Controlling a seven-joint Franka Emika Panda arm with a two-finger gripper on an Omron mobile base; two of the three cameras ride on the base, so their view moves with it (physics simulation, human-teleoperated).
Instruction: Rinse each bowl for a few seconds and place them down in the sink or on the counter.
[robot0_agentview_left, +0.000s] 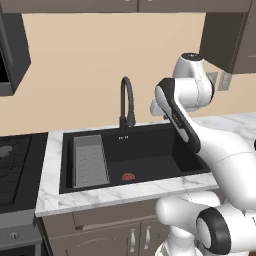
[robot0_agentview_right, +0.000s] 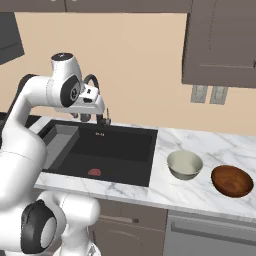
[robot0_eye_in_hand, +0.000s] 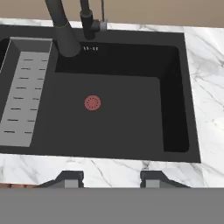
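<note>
Two bowls stand on the white marble counter (robot0_agentview_right: 200, 194) to the right of the sink: a pale cream-grey bowl (robot0_agentview_right: 184, 164) nearer the basin and a reddish-brown wood-like bowl (robot0_agentview_right: 231, 180) further right. Both sit upright. The black sink (robot0_agentview_right: 120, 145) (robot0_agentview_left: 150, 150) (robot0_eye_in_hand: 131, 118) holds no bowl; its red drain (robot0_eye_in_hand: 92, 103) shows. My gripper (robot0_agentview_right: 80, 116) (robot0_eye_in_hand: 111, 178) hangs high above the sink's front edge, near the black gooseneck faucet (robot0_agentview_left: 126, 100) (robot0_eye_in_hand: 61, 26), well to the left of the bowls. It is open, with nothing between its fingertips (robot0_eye_in_hand: 72, 177).
A grey ribbed tray insert (robot0_agentview_left: 90, 161) (robot0_eye_in_hand: 24, 96) fills the sink's left side. A black stovetop (robot0_agentview_left: 12, 165) lies left of the counter. Dark wall cabinets (robot0_agentview_right: 220, 40) hang above the bowls, with outlets (robot0_agentview_right: 207, 94) on the wall.
</note>
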